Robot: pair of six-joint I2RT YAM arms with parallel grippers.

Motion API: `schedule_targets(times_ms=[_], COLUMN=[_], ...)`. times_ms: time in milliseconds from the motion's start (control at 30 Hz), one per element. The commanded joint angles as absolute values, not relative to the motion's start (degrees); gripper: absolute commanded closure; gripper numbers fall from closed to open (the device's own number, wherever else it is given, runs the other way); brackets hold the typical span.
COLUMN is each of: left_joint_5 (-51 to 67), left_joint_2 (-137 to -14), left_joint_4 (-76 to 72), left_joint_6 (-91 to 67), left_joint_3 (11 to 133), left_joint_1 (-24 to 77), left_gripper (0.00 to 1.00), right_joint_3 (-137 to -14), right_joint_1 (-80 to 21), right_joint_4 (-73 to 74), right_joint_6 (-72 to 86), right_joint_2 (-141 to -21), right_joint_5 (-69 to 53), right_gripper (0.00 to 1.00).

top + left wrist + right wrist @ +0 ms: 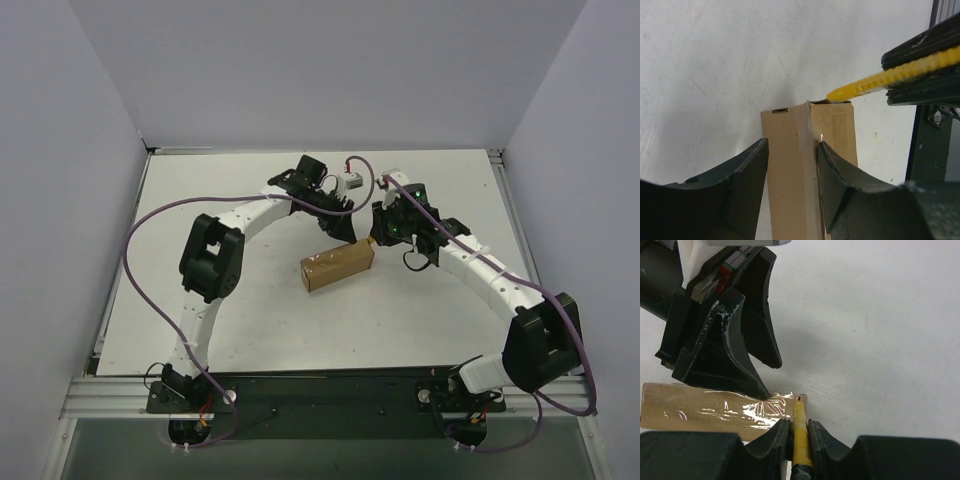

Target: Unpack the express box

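The express box (pixel 338 267), a plain brown oblong carton with clear tape along its top, lies mid-table. My left gripper (pixel 348 228) comes down on its right end. In the right wrist view the left gripper (pixel 793 144) has one finger at the box's edge, the other off it over the table. My right gripper (pixel 382 240) is shut on the yellow utility knife (pixel 800 440). The knife's tip touches the top corner of the box's right end (pixel 799 401). The knife also shows in the left wrist view (pixel 875 82).
The white table (pixel 230 330) is walled by grey panels on three sides. A metal rail (pixel 320 385) runs along the near edge by the arm bases. Purple cables (pixel 150 215) loop over both arms. A light metal rail runs along the table's right edge.
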State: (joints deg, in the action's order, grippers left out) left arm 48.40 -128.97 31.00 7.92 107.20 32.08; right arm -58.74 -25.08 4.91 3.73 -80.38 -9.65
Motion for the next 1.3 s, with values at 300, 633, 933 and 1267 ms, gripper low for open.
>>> schedule_targets(times_ms=[300, 633, 933, 1267], left_joint_5=[45.42, 59.5, 55.91, 51.06], left_joint_2=[-110.4, -113.72, -118.91, -120.59], left_joint_4=[18.55, 4.14, 7.1, 8.44], left_joint_6=[5.45, -5.18, -3.88, -2.9], left_joint_3=[91.32, 85.69, 86.57, 86.75], left_joint_1=[28.83, 29.79, 31.38, 31.99], left_gripper=[0.51, 0.96, 0.96, 0.97], right_joint_3=[-63.81, -63.46, -62.58, -59.86], right_joint_1=[-27.25, -27.51, -27.51, -28.03], right_joint_4=[1.05, 1.67, 1.58, 5.35], right_joint_6=[0.53, -1.67, -1.67, -0.35], right_joint_2=[-83.94, -83.94, -82.97, -79.72], right_joint_5=[-11.43, -11.51, -11.25, -11.95], right_gripper=[1.0, 1.0, 1.0, 1.0])
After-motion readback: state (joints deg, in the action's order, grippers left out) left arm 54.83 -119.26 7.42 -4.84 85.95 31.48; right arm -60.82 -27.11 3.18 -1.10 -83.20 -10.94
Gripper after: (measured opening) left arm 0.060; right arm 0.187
